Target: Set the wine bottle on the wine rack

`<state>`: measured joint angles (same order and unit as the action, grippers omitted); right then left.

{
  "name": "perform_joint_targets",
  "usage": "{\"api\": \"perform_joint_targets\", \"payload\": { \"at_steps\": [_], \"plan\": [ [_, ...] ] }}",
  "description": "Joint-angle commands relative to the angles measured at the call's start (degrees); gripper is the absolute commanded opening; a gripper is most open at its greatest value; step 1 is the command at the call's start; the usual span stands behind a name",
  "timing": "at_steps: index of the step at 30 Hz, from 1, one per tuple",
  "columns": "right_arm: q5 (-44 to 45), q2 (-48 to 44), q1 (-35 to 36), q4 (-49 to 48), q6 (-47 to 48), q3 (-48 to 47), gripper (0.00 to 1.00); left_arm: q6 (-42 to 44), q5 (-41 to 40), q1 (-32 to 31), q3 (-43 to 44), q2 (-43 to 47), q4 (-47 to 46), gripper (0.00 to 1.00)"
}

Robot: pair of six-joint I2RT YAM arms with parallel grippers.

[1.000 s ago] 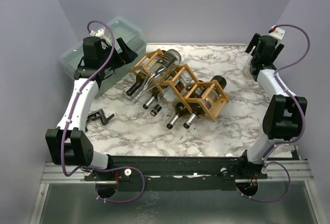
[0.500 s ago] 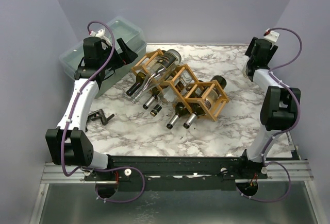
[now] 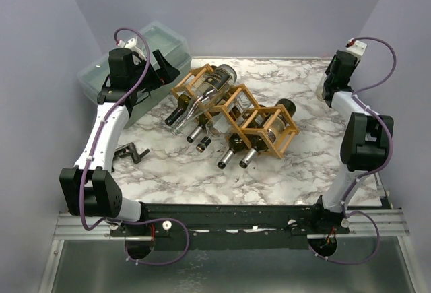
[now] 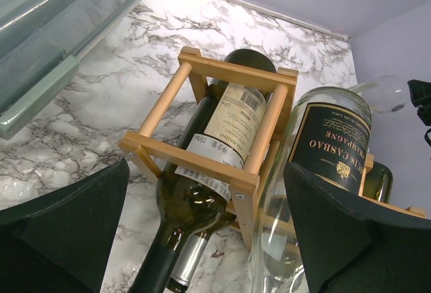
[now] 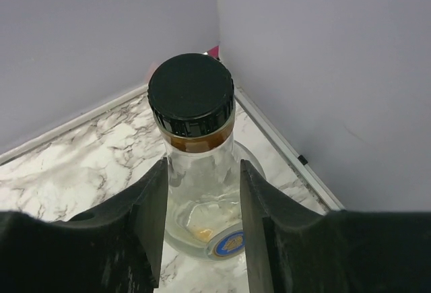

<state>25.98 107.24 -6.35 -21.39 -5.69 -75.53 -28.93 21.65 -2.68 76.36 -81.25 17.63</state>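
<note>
Right gripper (image 5: pixel 202 172) clamps clear black-capped wine bottle (image 5: pixel 192 94), far right; left gripper (image 4: pixel 205 172) spread, empty. Placement on light-brown wooden lattice wine rack (image 3: pixel 236 114) pending.

Left wrist view: clear bottle (image 4: pixel 273 232), black label (image 4: pixel 328 138), gold capitals. I read the big word as "CASBAO", the short word before it looks like "LUIS". Smaller arched line above, not legible to me.
Dark bottle (image 4: pixel 192 202) beside it: white label (image 4: pixel 236 114) with barcode, digits too small. Lower white strip (image 4: pixel 202 165), tiny print, can't read.
Right wrist view: wine bottle (image 5: pixel 202 185), round blue-gold emblem (image 5: pixel 232 244) low on glass, lettering unreadable.
Top view: nothing legible.
</note>
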Motion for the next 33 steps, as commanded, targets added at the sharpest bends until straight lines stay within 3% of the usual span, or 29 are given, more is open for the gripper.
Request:
{"api": "perform_joint_targets", "payload": {
  "at_steps": [1,3,8,15,24,31,33],
  "plan": [
    [-2.9,-6.5,0.0,-3.0,0.0,3.5,0.05,0.2,0.4,0.5,-0.4,1.1,-1.2,0.99],
    [-3.8,-9.8,0.0,-5.0,0.4,6.5,0.01,0.1,0.5,0.5,-0.4,1.1,-1.1,0.98],
    [-5.6,-18.3,0.0,-14.1,2.2,15.5,0.01,-0.1,0.7,0.5,-0.4,1.2,-1.1,0.99],
    [-5.2,-27.7,0.6,-15.7,4.6,20.5,0.01,-0.3,0.7,0.5,-0.6,1.6,-1.4,0.99],
    [-7.6,-38.7,2.3,-14.0,8.8,25.6,0.01,-0.8,1.3,0.5,-0.8,1.8,-1.8,0.99],
    [-13.1,-37.0,2.3,-6.9,5.9,23.2,0.01,-0.7,1.6,0.5,-0.6,1.7,-1.9,0.98],
    [-12.5,-36.3,2.3,-2.6,2.2,21.4,0.09,-0.7,1.6,0.5,-0.5,1.7,-1.9,0.98]
  ]
}}
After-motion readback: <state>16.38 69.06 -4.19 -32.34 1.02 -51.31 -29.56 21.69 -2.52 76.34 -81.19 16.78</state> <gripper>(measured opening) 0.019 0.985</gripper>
